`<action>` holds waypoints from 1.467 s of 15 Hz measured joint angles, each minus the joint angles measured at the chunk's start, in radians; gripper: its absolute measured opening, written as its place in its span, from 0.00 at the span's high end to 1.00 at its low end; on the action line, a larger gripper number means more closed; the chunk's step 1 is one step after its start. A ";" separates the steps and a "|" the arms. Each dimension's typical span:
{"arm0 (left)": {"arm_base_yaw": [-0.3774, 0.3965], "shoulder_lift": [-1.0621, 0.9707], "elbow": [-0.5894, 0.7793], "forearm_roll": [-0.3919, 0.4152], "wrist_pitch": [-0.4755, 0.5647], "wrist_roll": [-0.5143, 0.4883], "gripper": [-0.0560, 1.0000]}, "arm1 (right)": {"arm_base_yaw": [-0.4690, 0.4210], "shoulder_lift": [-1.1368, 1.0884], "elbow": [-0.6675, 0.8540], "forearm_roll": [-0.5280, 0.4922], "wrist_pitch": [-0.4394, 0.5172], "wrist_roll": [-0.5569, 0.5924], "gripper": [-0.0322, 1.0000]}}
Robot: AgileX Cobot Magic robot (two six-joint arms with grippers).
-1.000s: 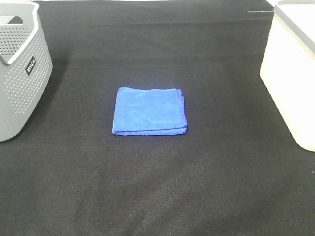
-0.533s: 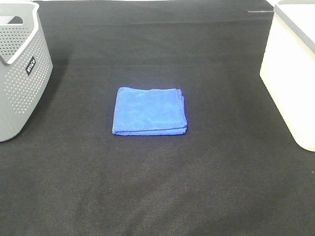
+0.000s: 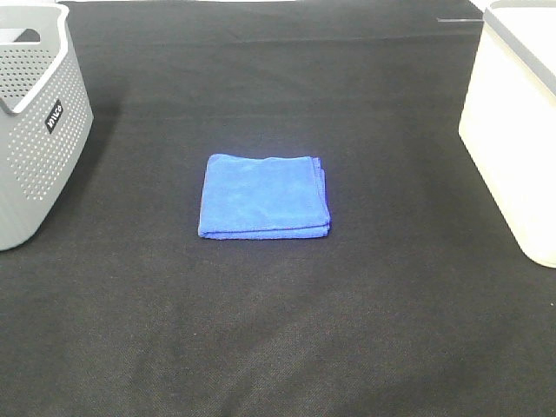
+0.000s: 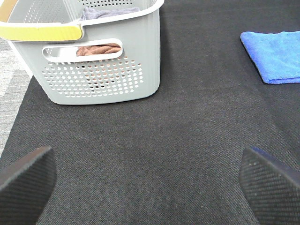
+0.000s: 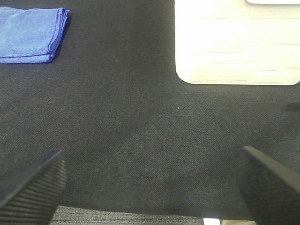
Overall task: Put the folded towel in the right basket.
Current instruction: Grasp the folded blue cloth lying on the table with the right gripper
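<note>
A folded blue towel (image 3: 264, 197) lies flat on the black cloth in the middle of the table. It also shows in the left wrist view (image 4: 275, 56) and in the right wrist view (image 5: 31, 33). The white right basket (image 3: 514, 122) stands at the table's right edge, also seen in the right wrist view (image 5: 236, 47). My left gripper (image 4: 149, 187) is open and empty over bare cloth near the grey basket. My right gripper (image 5: 150, 187) is open and empty over bare cloth between towel and white basket. Neither arm shows in the exterior high view.
A grey perforated basket (image 3: 35, 130) stands at the left edge; in the left wrist view (image 4: 93, 51) it holds brownish and grey cloth. The black cloth (image 3: 278, 330) covers the table. Its near edge shows in the right wrist view.
</note>
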 joint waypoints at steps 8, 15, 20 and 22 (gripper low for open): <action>0.000 0.000 0.000 0.000 0.000 0.000 0.01 | 0.000 0.000 0.000 0.000 0.000 0.000 0.05; 0.000 0.000 0.000 0.000 0.000 0.000 0.01 | 0.000 0.014 -0.002 0.000 0.000 -0.011 0.05; 0.000 0.000 0.000 0.000 0.000 0.000 0.01 | 0.000 0.507 -0.288 0.092 0.055 -0.017 0.05; 0.000 0.000 0.000 0.000 0.000 0.000 0.01 | 0.000 0.668 -0.418 0.132 0.055 -0.017 0.05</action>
